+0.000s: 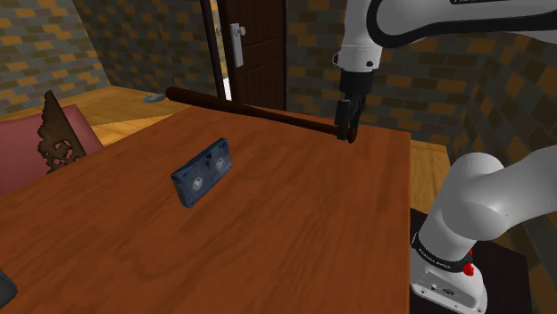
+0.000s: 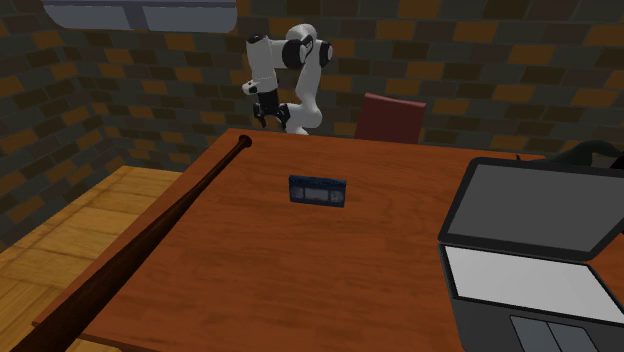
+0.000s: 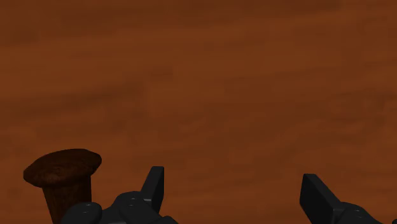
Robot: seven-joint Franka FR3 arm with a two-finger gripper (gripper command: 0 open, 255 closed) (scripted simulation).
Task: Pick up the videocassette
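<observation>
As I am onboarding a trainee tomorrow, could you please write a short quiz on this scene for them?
1. True or false: the gripper is shut on the videocassette.
2. What lies on the table with its knob end beside the gripper? A. broom B. baseball bat C. umbrella
3. Fill in: the videocassette's colour is dark ____.
Key: 1 false, the fingers stand open, away from it. 2 B. 3 blue.

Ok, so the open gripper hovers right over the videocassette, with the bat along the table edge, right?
No. The open gripper hovers by the knob end of the bat, well away from the videocassette; the shoulder view shows it. The bat does lie along the table edge.
</observation>
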